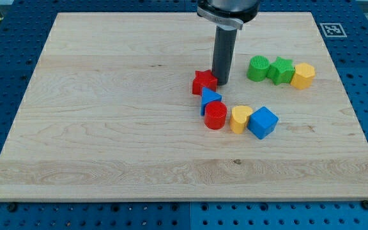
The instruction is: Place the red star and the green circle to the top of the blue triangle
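Observation:
The red star (204, 82) lies near the board's middle, just above the blue triangle (209, 99) and touching it. My tip (222, 83) stands right beside the red star, on its right edge. The green circle (258, 68) lies further to the view's right, at the left end of a row of three blocks, apart from the tip.
A green star (280, 69) and a yellow hexagon (303, 75) sit to the right of the green circle. A red cylinder (215, 115), a yellow heart (239, 119) and a blue cube (262, 122) lie below the blue triangle. The wooden board (107, 128) rests on a blue table.

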